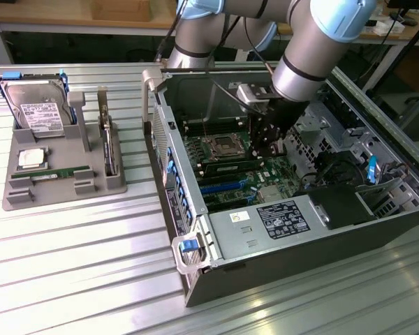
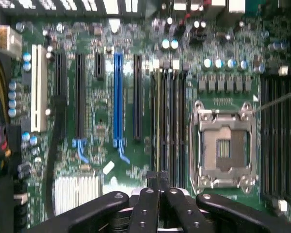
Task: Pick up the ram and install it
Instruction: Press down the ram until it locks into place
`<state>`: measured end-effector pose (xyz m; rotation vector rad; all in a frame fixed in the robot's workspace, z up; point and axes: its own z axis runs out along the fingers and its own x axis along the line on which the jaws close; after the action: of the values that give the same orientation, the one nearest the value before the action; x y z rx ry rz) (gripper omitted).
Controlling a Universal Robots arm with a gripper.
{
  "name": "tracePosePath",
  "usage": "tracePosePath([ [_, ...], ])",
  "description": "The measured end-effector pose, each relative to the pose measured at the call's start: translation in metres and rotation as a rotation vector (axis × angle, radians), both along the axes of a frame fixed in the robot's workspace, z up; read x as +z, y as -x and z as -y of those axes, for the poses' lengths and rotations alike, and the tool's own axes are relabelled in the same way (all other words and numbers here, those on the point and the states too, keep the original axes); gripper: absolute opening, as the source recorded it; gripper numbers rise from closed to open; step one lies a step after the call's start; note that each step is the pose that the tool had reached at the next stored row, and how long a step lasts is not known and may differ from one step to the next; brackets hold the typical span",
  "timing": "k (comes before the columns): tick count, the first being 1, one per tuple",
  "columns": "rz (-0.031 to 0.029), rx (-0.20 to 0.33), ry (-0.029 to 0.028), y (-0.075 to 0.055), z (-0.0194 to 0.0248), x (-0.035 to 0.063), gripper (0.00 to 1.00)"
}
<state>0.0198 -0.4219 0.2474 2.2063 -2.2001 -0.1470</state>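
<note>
My pincer (image 2: pixel 157 182) is clenched, fingertips together, holding nothing, and sits low inside the open computer case (image 1: pixel 195 230) over the motherboard (image 2: pixel 99 116). The ram (image 1: pixel 232 163) sits in a memory slot on the motherboard. The label on the power supply (image 1: pixel 283 218) is too small to read.

Ribbed metal table (image 1: pixel 70 258), wooden workbench (image 1: pixel 77 14) behind
</note>
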Motion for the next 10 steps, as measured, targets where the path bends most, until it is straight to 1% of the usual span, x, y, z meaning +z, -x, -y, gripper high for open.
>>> tracePosePath([
  [2, 0.0022, 0.0, -0.0002, 0.009, 0.0, -0.0001, 0.1],
  [3, 0.004, 0.0, 0.0, 0.017, 0.0001, 0.0, 0.1],
  [4, 0.0075, 0.0, 0.0003, 0.035, 0.0, 0.0001, 0.1],
  [5, 0.0105, 0.0, -0.0002, 0.049, 0.0, -0.0002, 0.1],
  [6, 0.012, 0.0, -0.0003, 0.058, 0.0, -0.0002, 0.1],
  [7, 0.0129, 0.0, -0.0006, 0.064, 0.0, -0.0004, 0.1],
  [8, 0.0146, 0.0, -0.0019, 0.074, 0.0, -0.0008, 0.1],
  [10, 0.0151, 0.0, -0.005, 0.086, 0.0, -0.0052, 0.1],
])
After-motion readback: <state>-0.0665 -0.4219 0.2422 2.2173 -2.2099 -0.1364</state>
